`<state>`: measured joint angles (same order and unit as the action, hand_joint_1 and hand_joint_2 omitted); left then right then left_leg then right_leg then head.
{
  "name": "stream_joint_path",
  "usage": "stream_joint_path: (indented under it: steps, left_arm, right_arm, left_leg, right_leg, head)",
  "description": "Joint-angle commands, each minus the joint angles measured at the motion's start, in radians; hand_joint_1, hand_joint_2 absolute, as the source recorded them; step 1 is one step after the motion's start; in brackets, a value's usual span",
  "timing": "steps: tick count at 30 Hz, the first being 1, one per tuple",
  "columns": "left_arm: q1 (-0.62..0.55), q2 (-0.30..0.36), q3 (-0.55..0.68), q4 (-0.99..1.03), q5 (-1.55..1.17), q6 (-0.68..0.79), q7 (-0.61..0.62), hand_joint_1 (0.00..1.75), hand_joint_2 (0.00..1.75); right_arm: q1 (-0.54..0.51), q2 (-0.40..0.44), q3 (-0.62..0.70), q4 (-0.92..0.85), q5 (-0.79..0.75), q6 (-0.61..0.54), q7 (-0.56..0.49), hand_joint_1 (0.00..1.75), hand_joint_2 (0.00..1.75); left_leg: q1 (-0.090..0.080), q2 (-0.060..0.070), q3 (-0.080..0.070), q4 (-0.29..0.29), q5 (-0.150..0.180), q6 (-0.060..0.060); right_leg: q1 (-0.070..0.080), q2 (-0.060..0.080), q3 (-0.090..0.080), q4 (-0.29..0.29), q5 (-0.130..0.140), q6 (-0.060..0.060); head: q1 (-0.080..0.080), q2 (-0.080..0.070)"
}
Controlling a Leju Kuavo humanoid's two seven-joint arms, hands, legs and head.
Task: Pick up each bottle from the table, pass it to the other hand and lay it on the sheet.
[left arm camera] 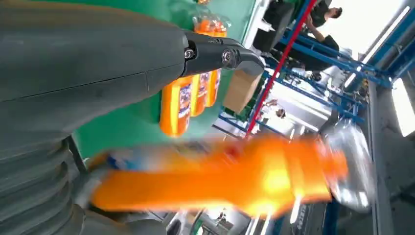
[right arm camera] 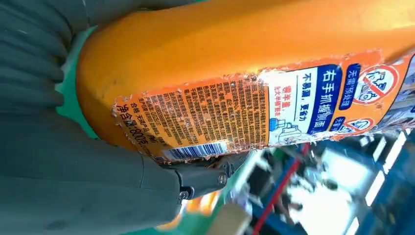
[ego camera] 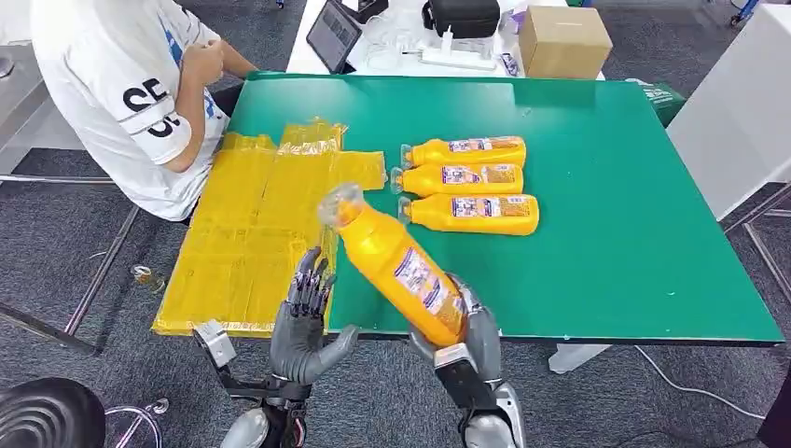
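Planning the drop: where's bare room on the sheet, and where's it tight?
The yellow sheet lies bare from the person down to the left hand. Tight spot: three bottles just off its right edge. Green table beyond them is bare.

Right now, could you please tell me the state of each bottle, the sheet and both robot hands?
Held bottle: gripped at its base by the right robot hand, tilted, cap toward the sheet.
Three bottles: lying side by side on the green table, untouched.
Yellow sheet: spread flat, no bottle on it.
Right robot hand: holds the bottle.
Left robot hand: open, fingers apart, beside the held bottle.
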<state>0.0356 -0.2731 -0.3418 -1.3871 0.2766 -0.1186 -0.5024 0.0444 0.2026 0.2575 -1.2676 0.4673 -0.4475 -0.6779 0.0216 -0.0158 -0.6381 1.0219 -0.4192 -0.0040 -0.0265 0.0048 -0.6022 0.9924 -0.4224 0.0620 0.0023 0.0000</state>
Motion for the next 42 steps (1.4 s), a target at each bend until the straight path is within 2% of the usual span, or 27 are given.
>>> stream_joint_path:
  steps: [1, 4, 5, 6, 14, 15, 16, 18, 20, 21, 26, 28, 30, 33, 36, 37, 38, 42]
  left_arm:
    - [-0.001, 0.016, -0.044, 0.020, -0.016, -0.001, 0.009, 0.00, 1.75]
    - [-0.004, 0.017, -0.049, 0.034, -0.023, 0.001, 0.015, 0.00, 1.75]
    - [-0.006, 0.017, -0.048, 0.039, -0.022, 0.001, 0.015, 0.00, 1.75]
    - [-0.006, 0.017, -0.048, 0.039, -0.022, 0.001, 0.015, 0.00, 1.75]
    - [-0.006, 0.017, -0.048, 0.038, -0.022, 0.001, 0.015, 0.00, 1.75]
    - [-0.006, 0.019, -0.050, 0.037, -0.031, 0.004, 0.020, 0.00, 1.75]
    - [-0.007, 0.020, -0.052, 0.042, -0.039, 0.009, 0.025, 0.00, 1.75]
    - [-0.013, 0.019, -0.051, 0.065, -0.076, 0.033, 0.036, 0.00, 1.75]
    - [-0.024, 0.016, -0.046, 0.099, -0.097, 0.051, 0.051, 0.00, 1.75]
    - [-0.027, 0.012, -0.042, 0.112, -0.140, 0.098, 0.051, 0.00, 1.75]
    - [-0.040, 0.002, -0.029, 0.176, -0.123, 0.095, 0.072, 0.00, 1.75]
    - [-0.046, -0.003, -0.025, 0.188, -0.090, 0.066, 0.080, 0.00, 1.75]
    - [-0.054, -0.002, -0.029, 0.197, -0.056, 0.036, 0.088, 0.00, 1.75]
    - [-0.063, -0.001, -0.022, 0.208, 0.006, -0.003, 0.100, 0.00, 1.75]
    - [-0.066, -0.001, -0.018, 0.216, 0.065, -0.037, 0.115, 0.00, 1.75]
    - [-0.066, -0.002, -0.017, 0.217, 0.081, -0.046, 0.119, 0.00, 1.75]
    - [-0.066, -0.001, -0.018, 0.218, 0.093, -0.056, 0.121, 0.00, 1.75]
    - [-0.066, -0.001, -0.018, 0.218, 0.093, -0.056, 0.121, 0.00, 1.75]
  right_arm:
    - [-0.061, 0.007, 0.144, 0.228, 0.050, 0.003, 0.022, 1.75, 1.75]
    - [-0.068, 0.016, 0.173, 0.243, 0.084, -0.034, 0.028, 1.75, 1.75]
    - [-0.072, 0.015, 0.177, 0.246, 0.085, -0.036, 0.032, 1.75, 1.75]
    - [-0.072, 0.015, 0.177, 0.246, 0.085, -0.036, 0.032, 1.75, 1.75]
    - [-0.074, 0.011, 0.176, 0.245, 0.085, -0.035, 0.031, 1.75, 1.75]
    - [-0.073, 0.007, 0.184, 0.238, 0.078, -0.033, 0.032, 1.75, 1.75]
    - [-0.075, 0.006, 0.195, 0.233, 0.077, -0.033, 0.030, 1.75, 1.75]
    - [-0.081, 0.007, 0.217, 0.215, 0.079, -0.053, 0.037, 1.75, 1.75]
    - [-0.086, 0.007, 0.231, 0.197, 0.089, -0.068, 0.049, 1.75, 1.75]
    - [-0.084, 0.004, 0.239, 0.186, 0.097, -0.081, 0.057, 1.75, 1.75]
    - [-0.063, -0.020, 0.282, 0.125, 0.161, -0.142, 0.084, 1.75, 1.75]
    - [-0.069, -0.026, 0.301, 0.143, 0.165, -0.138, 0.091, 1.75, 1.75]
    - [-0.082, -0.026, 0.328, 0.195, 0.171, -0.128, 0.088, 1.75, 1.75]
    - [-0.103, -0.022, 0.361, 0.278, 0.179, -0.137, 0.077, 1.75, 1.75]
    - [-0.117, -0.020, 0.389, 0.337, 0.196, -0.145, 0.071, 1.75, 1.75]
    - [-0.120, -0.019, 0.395, 0.346, 0.189, -0.134, 0.070, 1.75, 1.75]
    - [-0.121, -0.020, 0.398, 0.351, 0.189, -0.129, 0.069, 1.75, 1.75]
    - [-0.121, -0.020, 0.398, 0.351, 0.189, -0.129, 0.069, 1.75, 1.75]
  left_leg:
    - [0.000, 0.003, 0.006, -0.001, -0.002, 0.002]
    - [0.000, 0.006, 0.008, -0.002, -0.003, 0.002]
    - [0.001, 0.008, 0.014, -0.003, -0.004, 0.003]
    - [0.000, 0.002, 0.005, -0.001, -0.001, 0.001]
    - [0.001, 0.003, 0.008, -0.001, -0.003, 0.002]
    - [0.000, 0.001, 0.002, -0.001, -0.001, 0.001]
    - [0.000, 0.003, 0.007, -0.001, -0.002, 0.002]
    - [0.000, 0.002, 0.004, -0.001, -0.001, 0.001]
    - [0.000, 0.004, 0.007, -0.002, -0.002, 0.002]
    - [0.000, 0.003, 0.004, -0.001, -0.001, 0.001]
    - [0.000, 0.003, 0.007, -0.001, -0.002, 0.002]
    - [0.000, 0.002, 0.004, -0.001, -0.001, 0.001]
    - [0.001, 0.002, 0.011, -0.002, -0.003, 0.003]
    - [0.000, 0.003, 0.006, -0.002, -0.001, 0.002]
    - [0.000, 0.002, 0.009, -0.003, -0.002, 0.002]
    - [0.001, 0.003, 0.011, -0.003, -0.002, 0.002]
    - [0.000, 0.001, 0.005, -0.002, -0.001, 0.001]
    - [0.000, 0.001, 0.005, -0.002, -0.001, 0.001]
  right_leg:
    - [0.001, 0.002, 0.005, -0.002, 0.000, -0.002]
    - [0.001, 0.003, 0.007, -0.003, -0.001, -0.004]
    - [0.003, 0.004, 0.013, -0.004, -0.002, -0.007]
    - [0.001, 0.001, 0.004, -0.002, -0.001, -0.003]
    - [0.002, 0.001, 0.007, -0.003, -0.001, -0.003]
    - [0.000, 0.000, 0.002, -0.001, 0.000, -0.001]
    - [0.001, 0.001, 0.006, -0.002, -0.001, -0.003]
    - [0.000, 0.001, 0.003, -0.001, -0.001, -0.002]
    - [0.001, 0.001, 0.006, -0.002, -0.001, -0.004]
    - [0.001, 0.001, 0.004, -0.001, -0.001, -0.003]
    - [0.001, 0.001, 0.006, -0.002, -0.001, -0.003]
    - [0.001, 0.000, 0.003, -0.002, -0.001, -0.002]
    - [0.002, 0.000, 0.011, -0.004, -0.002, -0.005]
    - [0.001, 0.001, 0.005, -0.003, 0.000, -0.002]
    - [0.002, 0.000, 0.009, -0.004, -0.001, -0.004]
    - [0.002, 0.000, 0.010, -0.004, -0.001, -0.005]
    - [0.001, 0.000, 0.004, -0.002, 0.000, -0.003]
    - [0.001, 0.000, 0.004, -0.002, 0.000, -0.003]
  head:
    - [0.000, 0.000]
    - [0.000, 0.000]
    - [0.000, 0.000]
    - [0.000, 0.000]
    - [0.000, 0.000]
    - [0.000, 0.000]
    - [0.000, 0.000]
    - [0.000, 0.000]
    - [0.000, 0.000]
    - [0.000, 0.000]
    - [0.000, 0.000]
    - [0.000, 0.000]
    - [0.000, 0.000]
    - [0.000, 0.000]
    - [0.000, 0.000]
    - [0.000, 0.000]
    - [0.000, 0.000]
    - [0.000, 0.000]
